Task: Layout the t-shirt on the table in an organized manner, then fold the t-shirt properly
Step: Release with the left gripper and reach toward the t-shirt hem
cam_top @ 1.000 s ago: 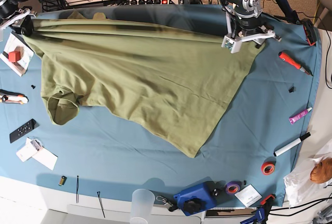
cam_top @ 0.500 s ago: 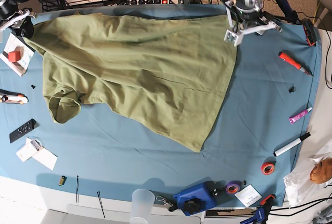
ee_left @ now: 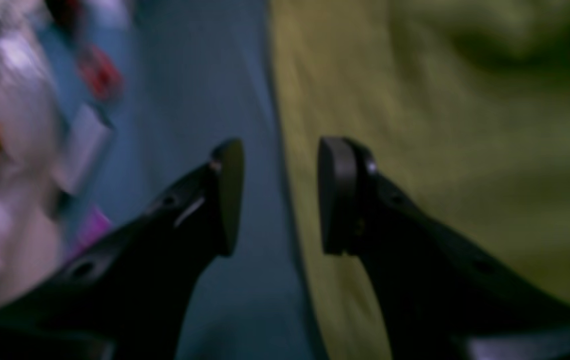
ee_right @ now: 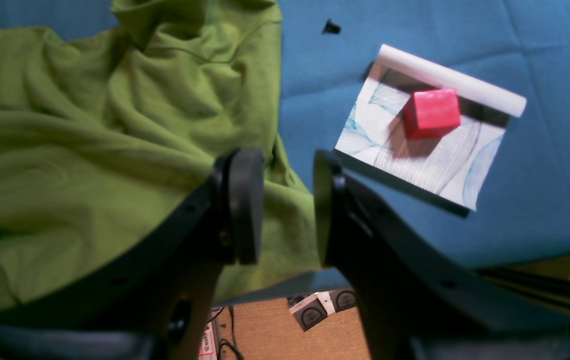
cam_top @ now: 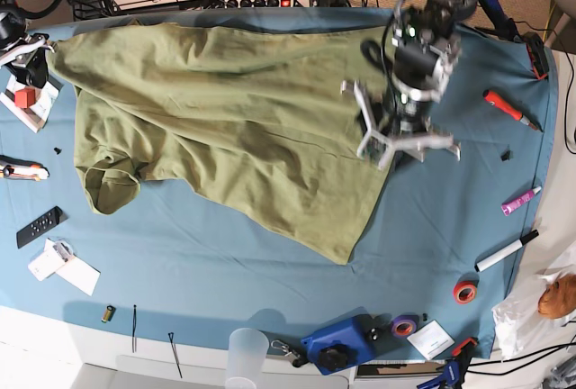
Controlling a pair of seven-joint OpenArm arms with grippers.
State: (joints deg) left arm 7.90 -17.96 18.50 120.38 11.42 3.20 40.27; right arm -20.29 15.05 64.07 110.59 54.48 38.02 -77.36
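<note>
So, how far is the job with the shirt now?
Done: the t-shirt lies spread on the table, but skewed and wrinkled. In hand: nothing; the left pincer stands open over its side edge, the right pincer open at a corner. Left: straightening it, then all the folding.

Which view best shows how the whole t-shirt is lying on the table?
The base view: the t-shirt appears entire, spread slantwise and wrinkled across the table. The right wrist view shows only a bunched part of the t-shirt under the open right gripper. The left wrist view shows a blurred edge beneath the open left gripper.
</note>
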